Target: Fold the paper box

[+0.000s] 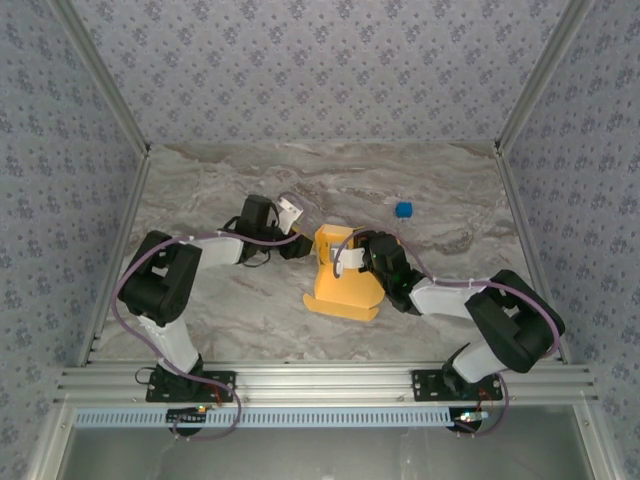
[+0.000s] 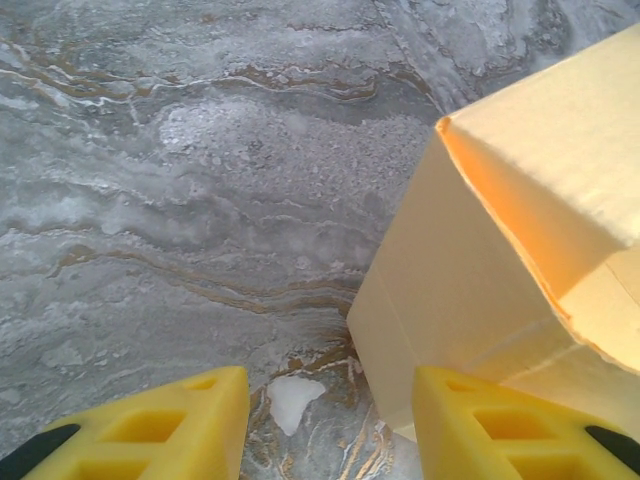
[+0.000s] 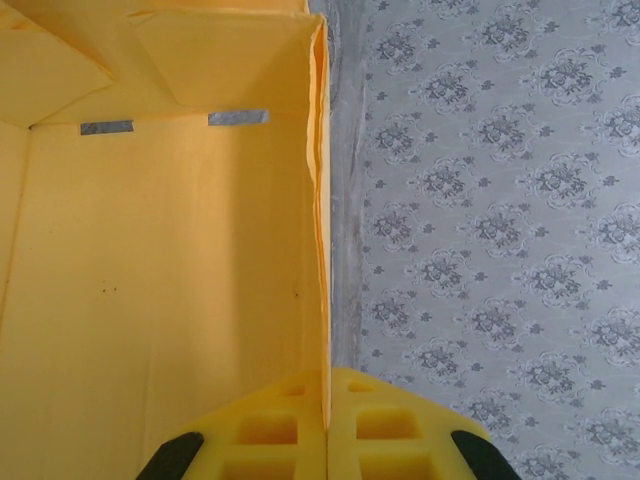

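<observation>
The paper box [image 1: 340, 272] is yellow-orange card, partly folded up, and stands mid-table with a flap spread toward the near side. My right gripper [image 1: 349, 258] reaches in from the right. In the right wrist view it [image 3: 328, 425] is shut on the thin edge of the box's side wall [image 3: 318, 200], with the box's inside [image 3: 160, 260] to the left. My left gripper [image 1: 306, 246] sits at the box's left far corner. In the left wrist view it [image 2: 330, 425] is open over bare tabletop. The box's outer wall [image 2: 470, 270] stands just ahead of the right finger [image 2: 500, 425].
A small blue object [image 1: 403, 209] lies on the marble tabletop [image 1: 220, 180] behind and right of the box. Patterned walls [image 1: 320, 70] enclose the back and both sides. Two slots in the card show inside the box.
</observation>
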`<state>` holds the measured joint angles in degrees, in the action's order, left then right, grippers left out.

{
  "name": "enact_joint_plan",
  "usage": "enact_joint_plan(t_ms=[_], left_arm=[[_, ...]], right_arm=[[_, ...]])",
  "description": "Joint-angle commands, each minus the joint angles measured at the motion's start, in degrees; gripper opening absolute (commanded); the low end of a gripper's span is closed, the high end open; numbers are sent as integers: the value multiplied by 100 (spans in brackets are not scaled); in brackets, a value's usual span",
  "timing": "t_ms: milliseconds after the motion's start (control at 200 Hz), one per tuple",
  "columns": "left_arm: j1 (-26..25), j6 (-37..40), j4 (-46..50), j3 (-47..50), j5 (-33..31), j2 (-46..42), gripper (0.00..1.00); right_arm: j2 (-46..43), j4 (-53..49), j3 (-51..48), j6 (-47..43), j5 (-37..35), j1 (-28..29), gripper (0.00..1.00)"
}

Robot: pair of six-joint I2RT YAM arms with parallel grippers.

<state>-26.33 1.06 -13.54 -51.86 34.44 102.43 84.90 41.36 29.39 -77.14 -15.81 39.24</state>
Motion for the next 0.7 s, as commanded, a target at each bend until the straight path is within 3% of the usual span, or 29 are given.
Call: enact_joint_plan(t_ms=[0, 280, 695], left_arm=[[-74, 128, -90, -88, 381, -39, 47], [-82, 325, 255, -164, 623, -75, 52], [-144, 448, 722, -84, 482, -273, 52]], right_arm=[[-88, -84, 91, 121, 33, -37, 0], [-102, -180, 159, 148, 43, -72, 0], [-102, -208, 221, 172, 77, -101, 0]])
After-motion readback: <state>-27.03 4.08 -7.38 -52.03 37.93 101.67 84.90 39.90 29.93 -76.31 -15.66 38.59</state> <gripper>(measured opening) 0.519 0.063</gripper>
